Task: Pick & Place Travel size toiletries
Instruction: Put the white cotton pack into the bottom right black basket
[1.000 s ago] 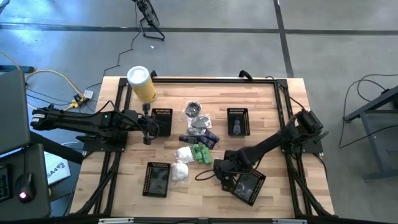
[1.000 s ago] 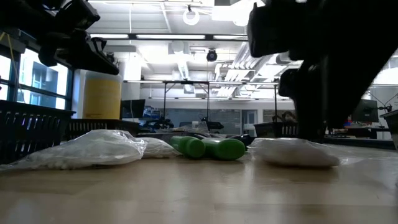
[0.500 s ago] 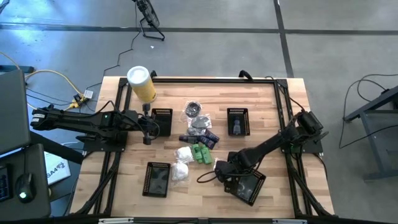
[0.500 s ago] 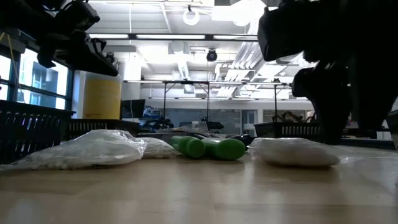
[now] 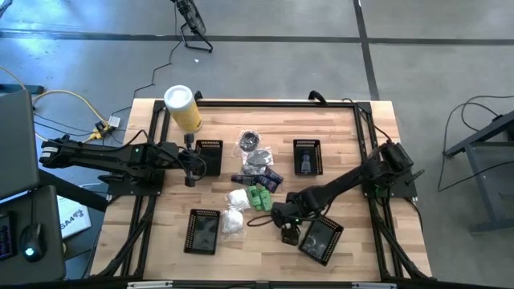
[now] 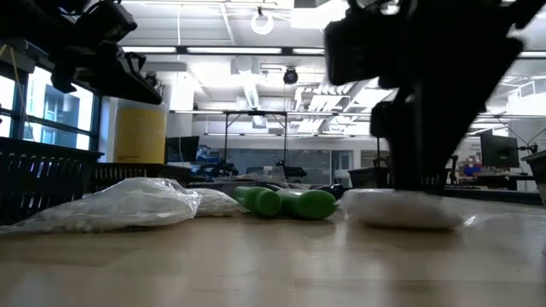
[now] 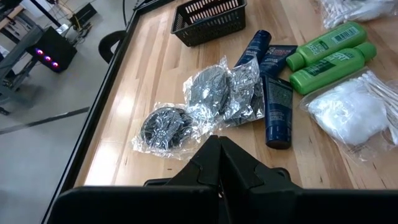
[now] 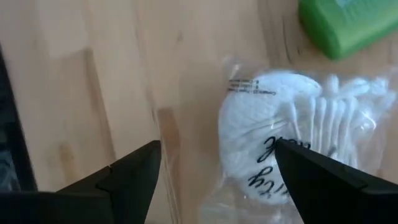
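The left gripper [image 5: 191, 164], fingers pressed together, hangs at the table's [image 5: 345, 128] 9 o'clock side. Toiletries cluster at centre: silvery packets [image 5: 254, 152], dark blue tubes [image 5: 259, 180], green bottles [image 5: 260, 198], white packets [image 5: 234, 210]. At 5 o'clock, the right gripper [image 5: 283, 218], fingers spread, hovers beside a cotton-swab packet [image 8: 292, 134].

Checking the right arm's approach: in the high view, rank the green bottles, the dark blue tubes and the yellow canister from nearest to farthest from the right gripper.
Measured from the right gripper, low near the table's front middle, jaws open:
1. Green bottles, just behind it, toward the table's centre.
2. Dark blue tubes, farther back, beyond the bottles.
3. Yellow canister, far off at the table's back left corner.
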